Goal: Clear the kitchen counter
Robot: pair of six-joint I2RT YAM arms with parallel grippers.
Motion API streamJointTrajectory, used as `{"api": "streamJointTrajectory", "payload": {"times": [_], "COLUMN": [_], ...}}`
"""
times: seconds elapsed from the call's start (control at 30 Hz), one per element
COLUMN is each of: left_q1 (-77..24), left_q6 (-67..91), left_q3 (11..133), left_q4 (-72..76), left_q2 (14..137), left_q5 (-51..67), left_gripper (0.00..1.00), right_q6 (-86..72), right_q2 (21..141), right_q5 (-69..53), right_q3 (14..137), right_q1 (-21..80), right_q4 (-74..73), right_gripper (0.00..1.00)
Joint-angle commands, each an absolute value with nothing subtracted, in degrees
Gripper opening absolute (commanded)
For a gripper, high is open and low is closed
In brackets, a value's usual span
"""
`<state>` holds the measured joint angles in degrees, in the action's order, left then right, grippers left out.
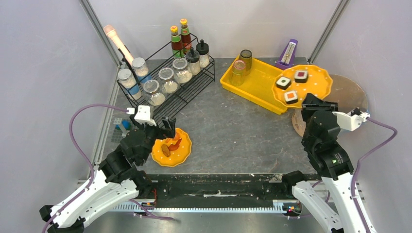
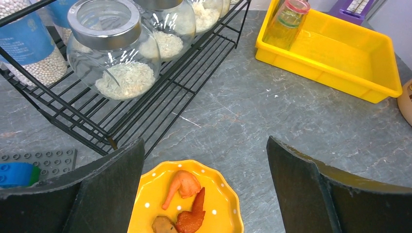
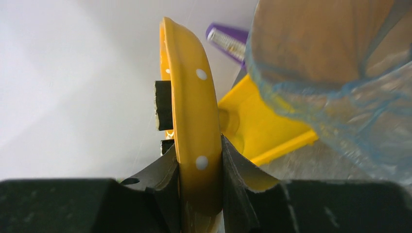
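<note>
The dark-grey kitchen counter [image 1: 233,131] holds a small yellow dotted plate of fried chicken pieces [image 1: 172,147] at the front left. My left gripper [image 1: 160,127] hovers open well above that plate's far edge; the plate [image 2: 189,204] lies between my fingers [image 2: 111,189] in the left wrist view. My right gripper [image 1: 318,104] is shut on the rim of a larger yellow dotted plate [image 1: 303,85] carrying three sushi rolls [image 1: 291,96], held over the right end of the yellow tray [image 1: 252,82]. In the right wrist view that plate [image 3: 192,111] is pinched edge-on between my fingers [image 3: 167,174].
A black wire rack [image 1: 170,82] with several jars and sauce bottles stands at the back left. Two glasses [image 1: 242,63] stand in the tray. A purple metronome [image 1: 289,52] sits behind it. A round brown bin lined with a clear plastic bag stands at the right. Blue bricks [image 1: 124,125] lie at the left edge.
</note>
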<state>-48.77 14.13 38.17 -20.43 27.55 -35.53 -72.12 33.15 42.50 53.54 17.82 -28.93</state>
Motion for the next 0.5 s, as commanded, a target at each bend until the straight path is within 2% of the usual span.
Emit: {"api": "streamJointTrajectory", "payload": {"times": [0.0, 0.2, 0.37, 0.47], "left_q1": [-47.41, -46.44, -46.25, -46.24], "left_q6": [11.86, 11.86, 11.95, 12.26], "left_q3": [38.00, 37.86, 37.64, 37.46], "left_q4": [-17.75, -17.67, -17.49, -17.58], "left_q2": [28.22, 29.53, 30.06, 29.77], "left_q5": [-36.49, -36.66, -36.06, -35.62], "left_gripper": [1.00, 1.00, 1.00, 1.00], "right_q6": [-71.20, -76.29, -80.86, -76.90], "right_q2": [32.17, 32.25, 35.68, 37.59], "right_q5": [60.97, 66.89, 63.50, 61.18], "right_q3": [60.57, 56.68, 54.48, 53.33], "right_q1": [17.93, 17.93, 17.89, 17.56], "right_q4": [-14.75, -10.50, -6.00, 1.50], "right_gripper": [0.00, 0.00, 0.00, 0.00]}}
